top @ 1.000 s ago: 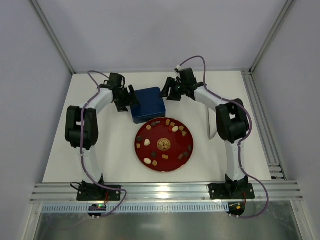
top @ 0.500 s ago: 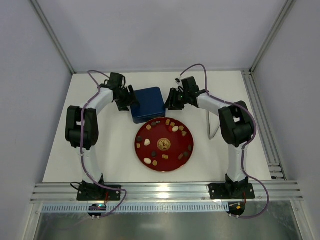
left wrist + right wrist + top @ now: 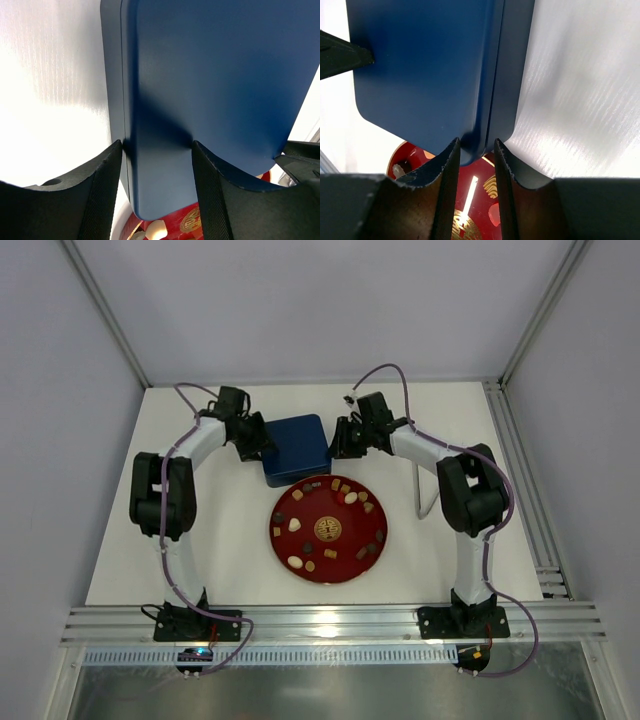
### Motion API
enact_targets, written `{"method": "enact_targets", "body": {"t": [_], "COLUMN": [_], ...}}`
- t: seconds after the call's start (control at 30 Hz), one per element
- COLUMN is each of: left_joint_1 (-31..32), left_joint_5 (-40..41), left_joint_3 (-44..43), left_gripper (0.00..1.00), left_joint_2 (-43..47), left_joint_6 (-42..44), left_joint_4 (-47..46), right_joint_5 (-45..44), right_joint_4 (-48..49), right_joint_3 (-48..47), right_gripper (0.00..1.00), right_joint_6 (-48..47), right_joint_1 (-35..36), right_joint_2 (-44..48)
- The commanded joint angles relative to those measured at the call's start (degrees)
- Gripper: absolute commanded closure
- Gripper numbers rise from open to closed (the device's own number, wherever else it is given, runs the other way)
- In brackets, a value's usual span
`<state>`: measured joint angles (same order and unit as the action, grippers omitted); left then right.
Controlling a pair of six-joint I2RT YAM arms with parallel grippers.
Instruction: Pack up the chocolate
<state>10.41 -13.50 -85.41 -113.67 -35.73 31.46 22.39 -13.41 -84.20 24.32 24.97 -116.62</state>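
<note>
Lower centre of the top view: chocolate (image 3: 294,525) loose on red plate (image 3: 328,580). Likely light, brittle, smear-prone; I'd pinch each piece gently across its sides. Meanwhile left hand (image 3: 156,145) and right hand (image 3: 472,145) each clamp an edge of the closed blue tin (image 3: 296,445).

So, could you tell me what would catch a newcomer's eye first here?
The dark blue tin, lid on, sits at the far middle of the white table, pinched from both sides: the left pincer on its left edge, the right pincer on its right. Just nearer, a red plate carries scattered chocolate pieces.
</note>
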Motion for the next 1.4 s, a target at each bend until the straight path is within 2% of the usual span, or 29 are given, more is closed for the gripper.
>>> {"method": "enact_targets", "body": {"t": [0.0,0.4,0.77,0.9,1.0,1.37], "left_joint_1": [-0.1,0.0,1.2,1.9,1.9,1.9], "left_joint_5": [9.3,13.0,17.9,18.9,18.7,19.9], "left_joint_3": [5.4,3.0,3.2,4.4,5.5,2.9], "left_gripper": [0.48,0.53,0.53,0.52,0.5,0.47], "left_joint_2": [-5.8,-8.1,-8.4,-7.8,-7.3,-8.9], "left_joint_6": [3.2,3.6,3.6,3.6,3.1,4.3], "left_joint_4": [9.2,16.7,21.8,22.4,21.5,23.3], "right_joint_5": [-7.3,-14.0,-19.1,-19.1,-20.2,-17.6], "right_joint_4": [-7.7,-16.2,-22.4,-21.4,-19.5,-15.0], "right_joint_3": [-1.1,-5.7,-11.2,-9.8,-7.9,-7.3], "right_gripper": [0.66,0.66,0.66,0.65,0.6,0.6], "right_joint_6": [-4.4,-8.4,-11.9,-11.6,-10.6,-7.0], "right_joint_1": [1.0,1.9,5.1,5.4,5.3,2.9], "right_joint_2": [-0.5,-2.6,-5.7,-5.1,-3.5,2.6]}}
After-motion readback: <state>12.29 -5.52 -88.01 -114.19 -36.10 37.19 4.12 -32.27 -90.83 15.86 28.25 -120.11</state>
